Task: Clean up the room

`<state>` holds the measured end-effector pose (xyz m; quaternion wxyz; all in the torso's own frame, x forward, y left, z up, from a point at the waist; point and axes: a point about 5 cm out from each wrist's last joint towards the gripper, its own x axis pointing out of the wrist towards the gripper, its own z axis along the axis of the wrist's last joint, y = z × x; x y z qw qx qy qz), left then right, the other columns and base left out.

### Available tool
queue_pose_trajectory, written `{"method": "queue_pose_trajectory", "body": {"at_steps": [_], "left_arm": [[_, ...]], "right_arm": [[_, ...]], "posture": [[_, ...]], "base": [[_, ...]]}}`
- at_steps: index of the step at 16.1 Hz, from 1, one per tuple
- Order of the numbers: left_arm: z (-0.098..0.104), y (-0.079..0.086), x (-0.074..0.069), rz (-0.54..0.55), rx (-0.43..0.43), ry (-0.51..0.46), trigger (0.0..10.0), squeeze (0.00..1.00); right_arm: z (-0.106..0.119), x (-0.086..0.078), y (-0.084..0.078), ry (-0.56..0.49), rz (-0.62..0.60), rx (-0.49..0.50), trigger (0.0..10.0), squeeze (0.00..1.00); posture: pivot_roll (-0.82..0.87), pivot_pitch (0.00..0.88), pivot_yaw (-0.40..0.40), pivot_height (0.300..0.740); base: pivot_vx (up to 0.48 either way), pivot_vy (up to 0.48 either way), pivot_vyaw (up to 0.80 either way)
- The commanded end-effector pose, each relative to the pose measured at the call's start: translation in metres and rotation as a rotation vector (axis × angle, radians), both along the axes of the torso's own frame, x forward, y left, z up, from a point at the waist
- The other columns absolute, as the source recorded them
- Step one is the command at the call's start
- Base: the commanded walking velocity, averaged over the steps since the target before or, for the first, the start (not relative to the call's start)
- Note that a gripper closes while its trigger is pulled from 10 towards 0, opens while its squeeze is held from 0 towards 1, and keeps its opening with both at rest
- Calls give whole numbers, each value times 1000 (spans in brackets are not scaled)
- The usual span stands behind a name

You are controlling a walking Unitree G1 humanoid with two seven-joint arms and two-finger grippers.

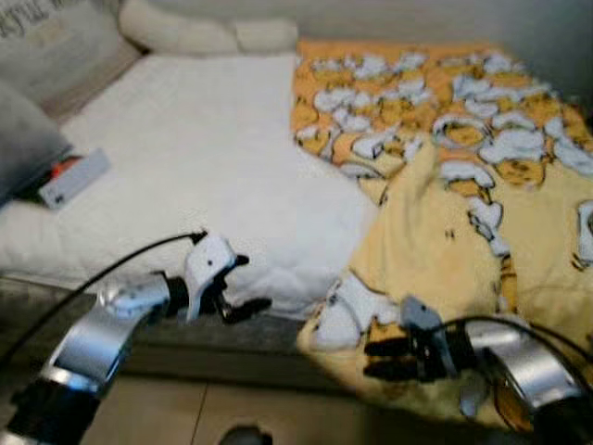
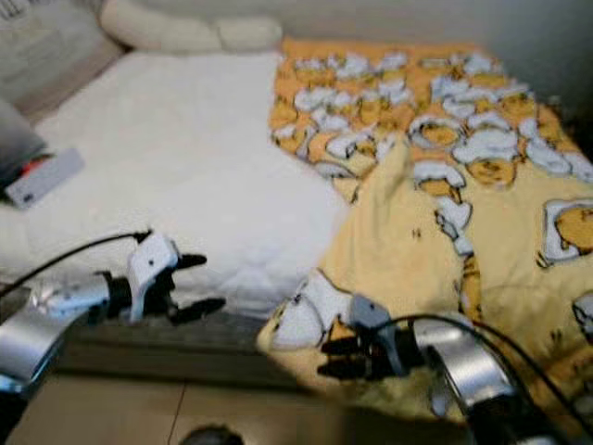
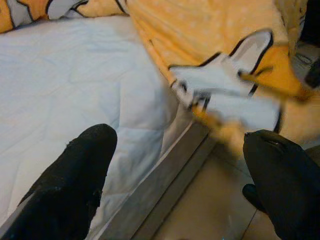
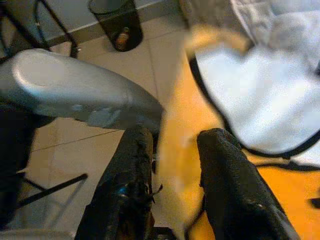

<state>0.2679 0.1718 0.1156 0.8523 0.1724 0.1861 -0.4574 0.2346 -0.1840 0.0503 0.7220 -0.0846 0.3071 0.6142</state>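
Nearest the camera, the right gripper [image 1: 382, 357] reaches across the hanging lower edge of the yellow blanket [image 1: 435, 250], at the foot-side rim of the bed; in the right wrist view its two black fingers [image 4: 230, 185] stand a little apart with a fold of the yellow cloth lying between them, though the blur makes it hard to say whether they truly pinch it. The left gripper [image 1: 243, 286] hovers at the front edge of the white mattress [image 1: 204, 158], its fingers spread wide, one above the other, with nothing between them; the left wrist view looks past them at the mattress seam, the grey bed frame [image 3: 165, 185] and the blanket's printed corner drooping over the edge. Below both arms lies pale tiled floor [image 1: 278, 408]. The blanket, patterned with white and orange cartoon figures, covers the right half of the bed, its nearer part yellow and also printed with figures. Further off, on the mattress's left side, a small white box [image 1: 74, 178] lies beside a grey pillow [image 1: 23, 139]. At the far end, a cream bolster [image 1: 204, 32] rests against the wall.
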Motion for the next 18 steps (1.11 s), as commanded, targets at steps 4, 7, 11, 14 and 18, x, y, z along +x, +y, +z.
{"method": "queue_pose_trajectory", "body": {"at_steps": [4, 7, 11, 14, 18], "left_arm": [[2, -2, 5, 18, 1, -28, 10000, 882], [-12, -5, 10, 233, -28, -80, 10000, 878], [-21, -3, 10, 471, -116, -141, 10000, 714], [-27, -7, 7, 526, -113, -162, 10000, 408], [-26, -11, 10, 566, -125, -187, 10000, 369]], "right_arm": [[5, 6, 3, -55, -71, 25, 10000, 1000], [3, 13, -3, -173, -371, 22, 10000, 1000], [1, 20, -3, -315, -806, 53, 10000, 0], [7, 20, -9, -361, -1177, 101, 10000, 0], [6, 17, -4, -461, -1310, 3, 10000, 0]], "posture": [[-5, 0, 58, 740], [-14, 0, 45, 740], [-20, 0, 46, 740], [-22, 0, 41, 740], [-20, 0, 34, 740]], "base": [[0, 0, 0], [0, 0, 0], [0, 0, 0], [0, 195, 0], [0, 363, 0]]}}
